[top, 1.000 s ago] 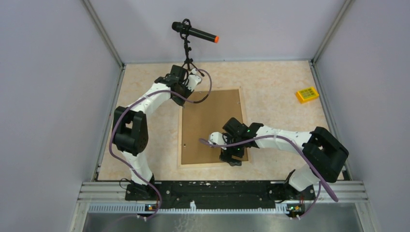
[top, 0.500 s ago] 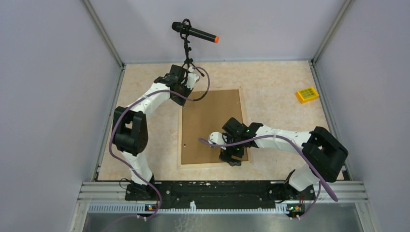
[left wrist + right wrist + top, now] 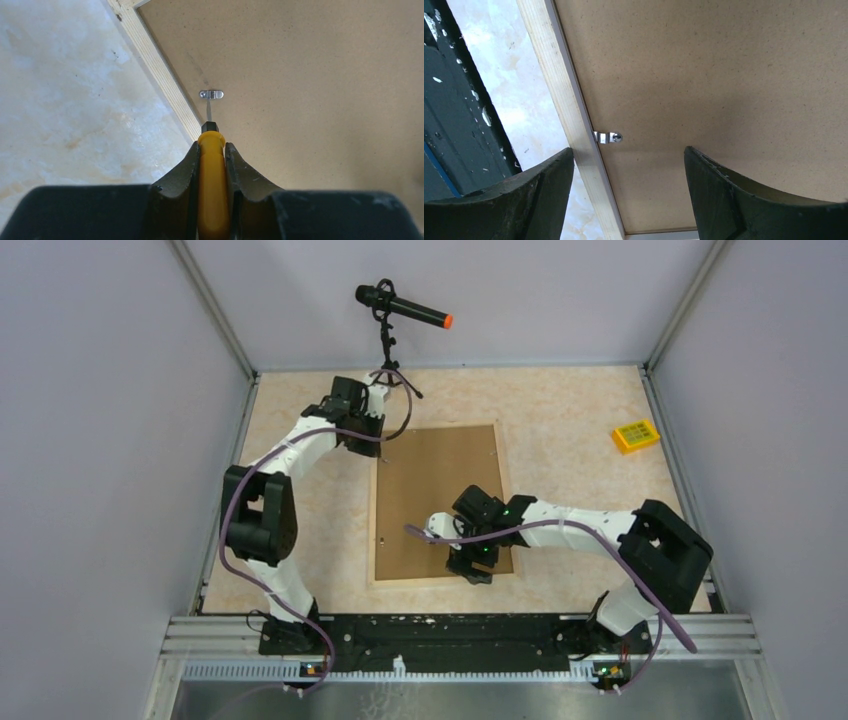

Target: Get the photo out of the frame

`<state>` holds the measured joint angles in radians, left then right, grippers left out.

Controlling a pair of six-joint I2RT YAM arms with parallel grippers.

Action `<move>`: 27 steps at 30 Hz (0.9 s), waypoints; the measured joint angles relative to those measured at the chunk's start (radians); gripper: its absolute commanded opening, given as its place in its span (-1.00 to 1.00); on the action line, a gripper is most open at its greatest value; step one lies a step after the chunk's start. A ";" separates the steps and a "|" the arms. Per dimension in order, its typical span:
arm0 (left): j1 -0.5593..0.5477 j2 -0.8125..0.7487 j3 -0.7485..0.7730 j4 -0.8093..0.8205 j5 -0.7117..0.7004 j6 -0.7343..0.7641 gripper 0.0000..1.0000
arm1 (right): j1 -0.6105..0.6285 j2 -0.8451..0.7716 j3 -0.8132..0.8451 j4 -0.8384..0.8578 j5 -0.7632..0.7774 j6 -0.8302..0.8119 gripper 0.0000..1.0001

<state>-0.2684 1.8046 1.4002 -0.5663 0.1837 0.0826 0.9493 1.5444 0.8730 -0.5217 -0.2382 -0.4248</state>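
Left jaws now leftward, tight on screwdriver [image 3: 212, 190] at frame [image 3: 440, 490] edge; right jaws apart

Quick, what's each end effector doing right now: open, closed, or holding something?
Left end effector: closed on the yellow-handled screwdriver.
Right end effector: open, empty, above the frame.
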 measured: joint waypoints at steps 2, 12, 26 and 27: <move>0.021 -0.006 -0.010 0.010 0.034 -0.011 -1.00 | 0.003 0.002 0.000 0.006 0.001 0.009 0.53; 0.058 -0.233 -0.135 -0.231 0.322 0.262 -1.00 | 0.006 0.000 0.000 0.016 0.017 0.029 0.52; 0.169 -0.425 -0.248 -0.354 0.350 0.426 -1.00 | -0.171 -0.025 0.123 0.039 -0.098 0.138 0.69; 0.169 -0.410 -0.237 -0.346 0.349 0.420 -1.00 | -0.221 -0.025 0.156 0.042 -0.109 0.159 0.68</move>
<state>-0.0998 1.3941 1.1637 -0.9123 0.5327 0.5026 0.7280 1.5196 1.0294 -0.4801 -0.3470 -0.2657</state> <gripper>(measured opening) 0.234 0.843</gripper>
